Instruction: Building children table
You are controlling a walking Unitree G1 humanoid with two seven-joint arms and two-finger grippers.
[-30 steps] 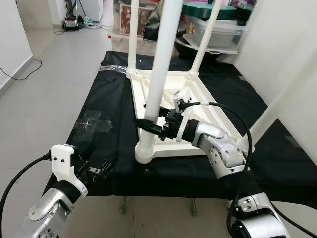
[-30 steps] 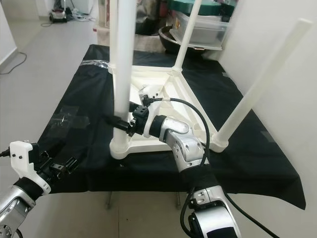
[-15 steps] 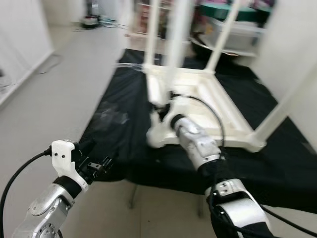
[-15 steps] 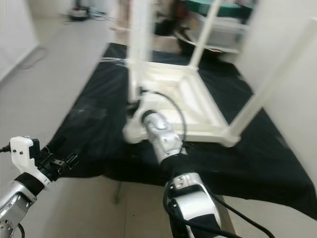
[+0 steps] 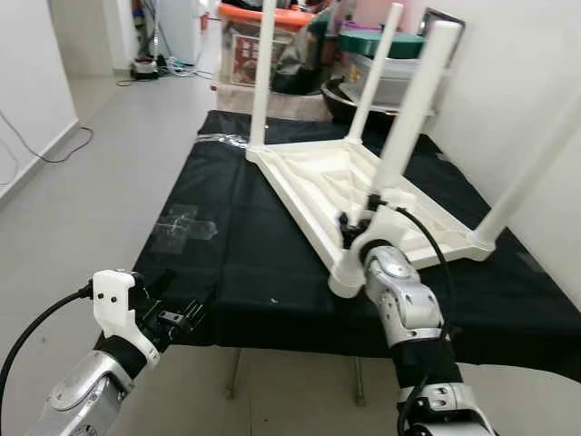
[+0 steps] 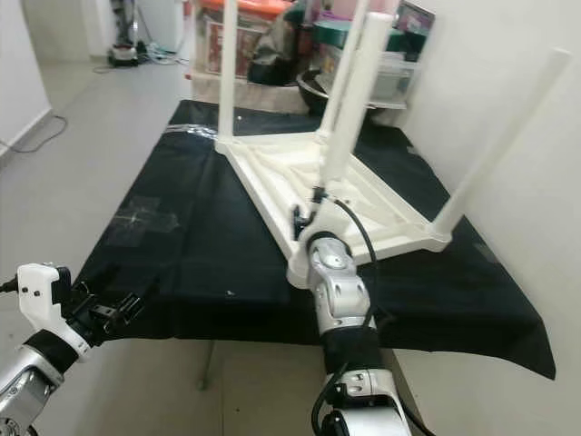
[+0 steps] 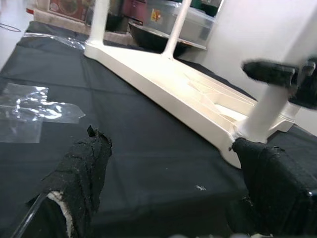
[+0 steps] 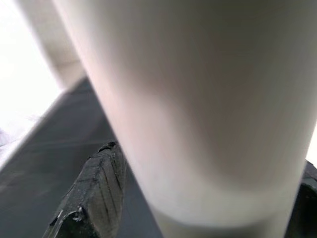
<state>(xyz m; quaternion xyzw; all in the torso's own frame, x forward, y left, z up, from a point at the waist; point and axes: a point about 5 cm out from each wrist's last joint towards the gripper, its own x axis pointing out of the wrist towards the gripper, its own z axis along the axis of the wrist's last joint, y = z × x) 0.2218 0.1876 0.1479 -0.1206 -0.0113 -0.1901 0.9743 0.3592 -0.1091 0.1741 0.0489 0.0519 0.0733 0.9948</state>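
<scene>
A white children's table (image 5: pixel 313 177) lies upside down on a black-covered worktable (image 5: pixel 245 254), its legs pointing up. My right gripper (image 5: pixel 360 216) is shut on the near leg (image 5: pixel 407 127), just above the corner socket; in the right wrist view that leg (image 8: pixel 208 99) runs between the black fingers (image 8: pixel 94 193). My left gripper (image 5: pixel 184 313) hovers open at the worktable's near left edge, apart from the white table. In the left wrist view its fingers (image 7: pixel 81 171) frame the near corner (image 7: pixel 247 134).
A patch of clear tape (image 5: pixel 186 222) sticks to the black cloth on the left. Storage bins and boxes (image 5: pixel 386 64) crowd the space behind the worktable. A white wall (image 5: pixel 517 73) runs close along the right. Grey floor (image 5: pixel 82 182) lies to the left.
The camera has swung and steadied after a blur. The near corner of the white table now sits further right on the cloth, its leg leaning right, with my right gripper holding on.
</scene>
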